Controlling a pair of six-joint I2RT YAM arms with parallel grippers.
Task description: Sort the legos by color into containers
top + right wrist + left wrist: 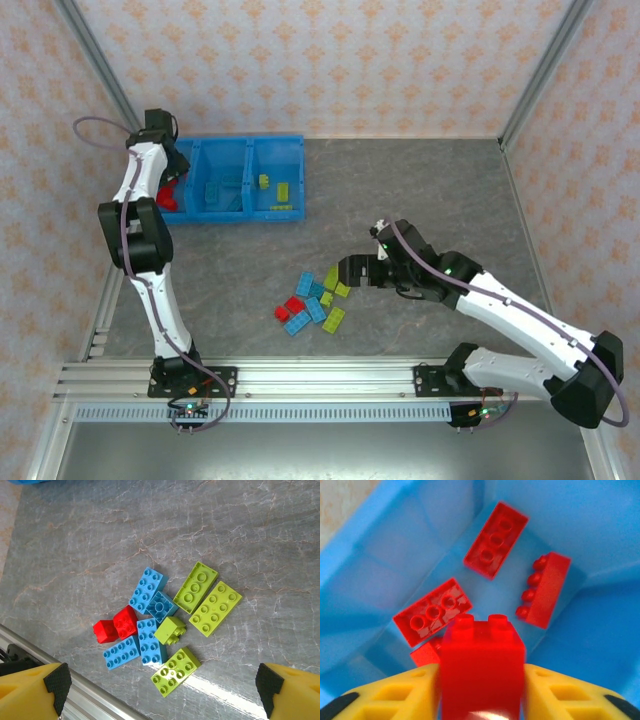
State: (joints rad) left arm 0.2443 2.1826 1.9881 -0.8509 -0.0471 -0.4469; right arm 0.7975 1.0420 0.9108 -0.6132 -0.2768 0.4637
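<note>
My left gripper (482, 692) is opening around a red lego (482, 665), low inside the left bin (600, 645) of the blue containers (228, 215). Four more red legos (496, 540) lie on that bin's floor. In the top view, light blue legos (213, 190) sit in the middle bin and lime green legos (283, 190) in the right bin. My right gripper (163, 690) hangs open above the loose pile: several blue legos (151, 641), two red legos (125, 622) and several green legos (215, 608). In the top view this gripper (350, 272) is just right of the pile (315, 300).
The pile lies on the grey marbled tabletop (430, 190), close to the aluminium rail (100, 702) at the table's near edge. Patterned walls with metal posts (540, 70) enclose the table. The tray stands at the far left against the back wall.
</note>
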